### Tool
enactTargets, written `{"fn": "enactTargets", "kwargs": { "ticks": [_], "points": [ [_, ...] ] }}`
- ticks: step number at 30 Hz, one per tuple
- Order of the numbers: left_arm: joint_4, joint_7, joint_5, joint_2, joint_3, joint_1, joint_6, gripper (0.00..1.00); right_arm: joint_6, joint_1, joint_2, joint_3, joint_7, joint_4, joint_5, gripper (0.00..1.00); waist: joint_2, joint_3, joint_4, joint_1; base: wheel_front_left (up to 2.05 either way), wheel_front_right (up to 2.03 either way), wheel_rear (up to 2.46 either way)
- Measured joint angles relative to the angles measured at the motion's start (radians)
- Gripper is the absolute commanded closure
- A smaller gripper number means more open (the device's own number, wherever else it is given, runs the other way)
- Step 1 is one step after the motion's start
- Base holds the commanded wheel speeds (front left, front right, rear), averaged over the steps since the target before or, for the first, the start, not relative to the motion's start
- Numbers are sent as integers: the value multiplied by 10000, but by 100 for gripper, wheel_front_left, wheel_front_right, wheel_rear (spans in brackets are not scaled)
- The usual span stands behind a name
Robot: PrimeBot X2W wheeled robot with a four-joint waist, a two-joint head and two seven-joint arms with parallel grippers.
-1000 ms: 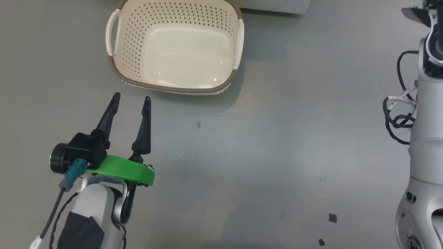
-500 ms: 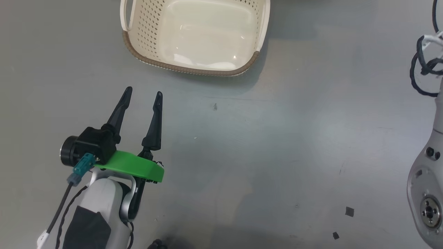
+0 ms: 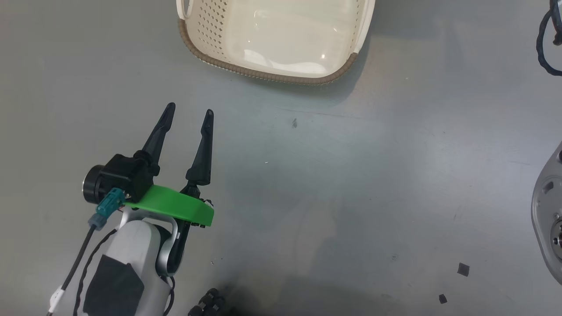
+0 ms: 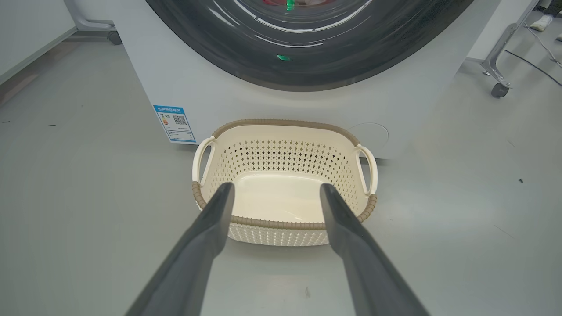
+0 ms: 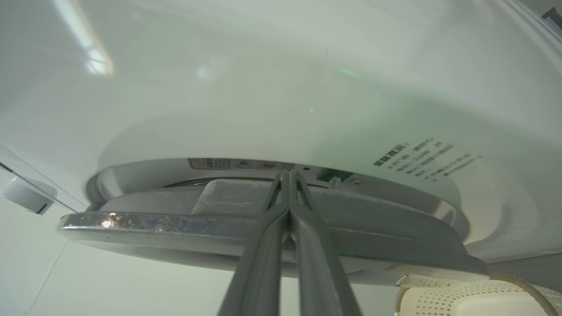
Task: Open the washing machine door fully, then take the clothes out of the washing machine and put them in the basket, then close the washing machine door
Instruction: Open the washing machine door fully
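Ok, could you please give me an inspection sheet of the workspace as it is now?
Surface: grey floor, few marks.
Job's things: basket empty, upright, before washer; door rim dark, glossy.
Clutter: small dark scraps on floor.
Grippers: left gripper open, holding nothing, short of basket; right gripper shut, tips at door edge.
Cables: black cable near right arm; floor cable past washer.
Surroundings: wheeled frame beside washer; blue label on washer.
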Motion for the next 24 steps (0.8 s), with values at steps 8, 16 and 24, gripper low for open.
{"fn": "enactTargets", "kwargs": {
  "ticks": [8, 16, 24],
  "points": [
    [17, 0, -73, -4, -79, -86, 88, 0, -21, -344, -17, 61, 339, 692, 222, 100, 0, 71, 165, 0, 0, 0, 0],
    [23, 0, -71, -12, -150, -144, 176, 0, -98, -827, -86, -142, 665, 1335, 849, 100, 0, 85, 284, 0, 0, 0, 0],
    [35, 0, -65, -13, -286, -156, 190, 0, -100, -1128, -213, -232, 1214, 1879, 1348, 100, 0, 66, 288, 0, 0, 0, 0]
  ]
}}
